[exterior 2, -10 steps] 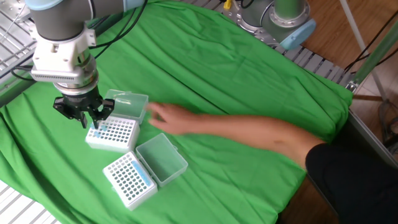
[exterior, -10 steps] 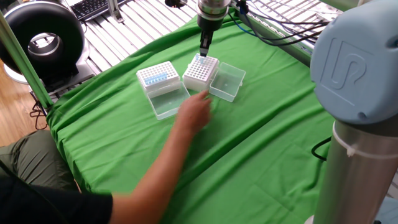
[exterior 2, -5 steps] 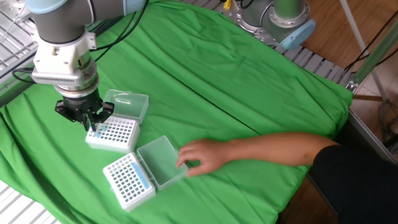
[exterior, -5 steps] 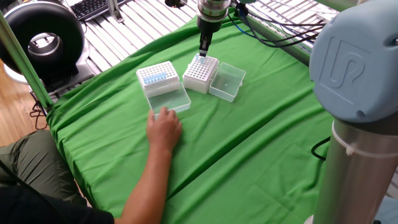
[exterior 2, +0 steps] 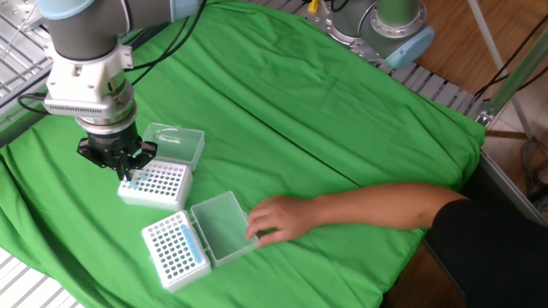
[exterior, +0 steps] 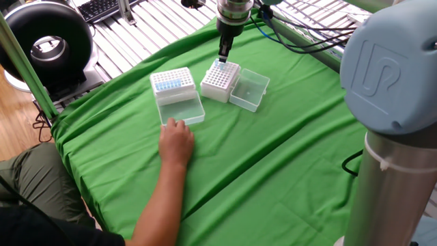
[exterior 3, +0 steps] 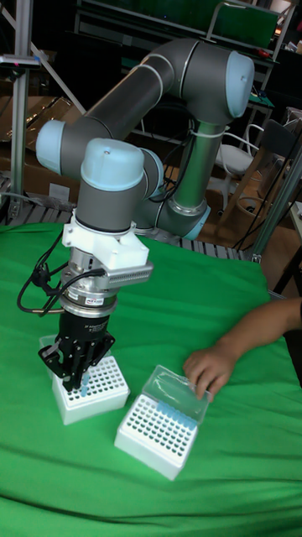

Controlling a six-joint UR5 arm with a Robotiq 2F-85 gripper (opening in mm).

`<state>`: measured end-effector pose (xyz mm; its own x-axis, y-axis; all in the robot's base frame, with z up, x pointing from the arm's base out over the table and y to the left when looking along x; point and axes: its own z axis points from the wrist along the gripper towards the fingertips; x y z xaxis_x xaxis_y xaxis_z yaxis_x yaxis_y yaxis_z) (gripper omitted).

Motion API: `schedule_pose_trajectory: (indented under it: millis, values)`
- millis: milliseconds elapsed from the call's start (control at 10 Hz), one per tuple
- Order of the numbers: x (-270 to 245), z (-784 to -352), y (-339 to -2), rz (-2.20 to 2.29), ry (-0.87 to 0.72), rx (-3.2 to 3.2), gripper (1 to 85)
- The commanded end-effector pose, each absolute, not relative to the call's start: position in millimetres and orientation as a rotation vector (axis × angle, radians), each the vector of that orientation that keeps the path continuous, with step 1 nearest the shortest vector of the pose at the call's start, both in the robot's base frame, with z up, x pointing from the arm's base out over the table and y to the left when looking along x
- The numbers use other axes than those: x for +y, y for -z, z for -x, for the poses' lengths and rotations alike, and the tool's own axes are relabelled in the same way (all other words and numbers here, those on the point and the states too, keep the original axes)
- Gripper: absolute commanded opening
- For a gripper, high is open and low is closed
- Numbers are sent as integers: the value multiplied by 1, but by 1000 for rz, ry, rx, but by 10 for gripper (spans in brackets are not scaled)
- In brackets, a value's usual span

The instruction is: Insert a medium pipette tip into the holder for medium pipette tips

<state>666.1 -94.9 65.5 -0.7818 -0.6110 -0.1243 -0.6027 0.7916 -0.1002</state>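
Observation:
My gripper [exterior: 223, 53] [exterior 2: 128, 169] [exterior 3: 82, 379] hangs straight down over one corner of the holder for medium pipette tips [exterior: 222, 83] [exterior 2: 160, 188] [exterior 3: 99, 391], a white block with a grid of holes. Its fingers are shut on a pale blue medium pipette tip [exterior 2: 133, 180] [exterior: 218, 65], whose lower end reaches the holder's top at that corner. How deep the tip sits cannot be told. The holder's clear lid [exterior: 250, 89] [exterior 2: 175, 141] lies open behind it.
A second white rack [exterior: 172, 80] [exterior 2: 171, 250] [exterior 3: 155, 430] holding a row of blue tips stands beside the holder. A person's hand [exterior: 177, 140] [exterior 2: 278, 218] [exterior 3: 210, 369] touches its open clear lid [exterior: 181, 109] [exterior 2: 223, 224]. My own grey arm [exterior: 396, 102] stands at the near right.
The person's hand swept from beside the holder to the second rack's lid and nudged that rack a little. My gripper has stayed over the holder's corner.

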Motion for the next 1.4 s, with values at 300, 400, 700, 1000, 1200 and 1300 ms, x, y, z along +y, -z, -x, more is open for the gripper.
schedule_pose_trajectory:
  millis: [300,400,700,1000,1200,1300]
  values:
    - [-99,-660,-81,948,99,2869,107]
    - [-97,-657,-89,951,100,2884,107]
    - [-89,-651,-118,942,114,2934,107]
    - [-81,-649,-141,925,146,2973,107]
    - [-72,-648,-155,902,165,2998,107]
    - [-59,-649,-161,872,138,3012,107]
